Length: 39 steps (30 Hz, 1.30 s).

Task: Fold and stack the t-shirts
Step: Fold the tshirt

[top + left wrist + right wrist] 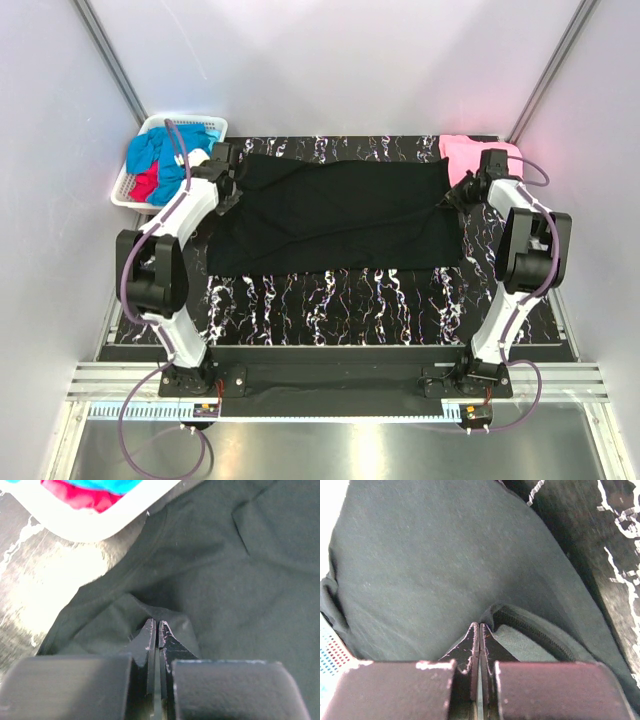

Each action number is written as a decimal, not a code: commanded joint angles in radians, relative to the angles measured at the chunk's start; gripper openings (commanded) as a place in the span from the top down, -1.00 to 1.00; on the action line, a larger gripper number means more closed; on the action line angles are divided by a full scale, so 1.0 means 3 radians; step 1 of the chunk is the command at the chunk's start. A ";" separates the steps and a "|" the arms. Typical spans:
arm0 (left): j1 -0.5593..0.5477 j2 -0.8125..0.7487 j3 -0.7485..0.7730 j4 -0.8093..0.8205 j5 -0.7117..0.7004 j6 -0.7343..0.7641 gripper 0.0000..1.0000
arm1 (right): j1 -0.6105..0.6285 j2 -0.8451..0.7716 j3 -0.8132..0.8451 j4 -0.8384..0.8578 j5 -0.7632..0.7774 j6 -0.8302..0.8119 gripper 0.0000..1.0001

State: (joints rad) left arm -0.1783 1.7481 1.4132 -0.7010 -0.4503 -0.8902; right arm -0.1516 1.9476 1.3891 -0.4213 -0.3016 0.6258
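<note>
Black shirt (335,215) lies spread flat across the table (330,300), between the two tools. Left tool (157,625) is closed, pinching a fold at the shirt's left edge. The right tool (479,626) is closed, pinching a stitched edge at its right side.

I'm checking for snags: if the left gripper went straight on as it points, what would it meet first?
Probably more of the black t-shirt that the left gripper pinches; the basket sits aside.
</note>
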 commanded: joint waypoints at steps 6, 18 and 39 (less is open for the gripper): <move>0.0144 0.0150 0.0306 0.0362 0.0044 0.0129 0.42 | 0.0076 0.0150 0.0319 0.0106 0.0074 0.0041 0.85; 0.0185 -0.0330 -0.0103 0.0532 0.0248 0.0272 -0.93 | 0.0132 -0.0274 0.0100 0.0060 0.0304 -0.0036 0.55; -0.0101 -0.1185 -0.1587 0.0618 0.1481 0.0267 -0.86 | 0.0459 -0.0627 -0.0944 -0.0554 0.0652 -0.0214 0.56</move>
State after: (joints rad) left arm -0.2104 1.3918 0.9222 -0.5762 -0.0658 -0.8196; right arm -0.0139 1.7538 1.0538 -0.5610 -0.1459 0.5961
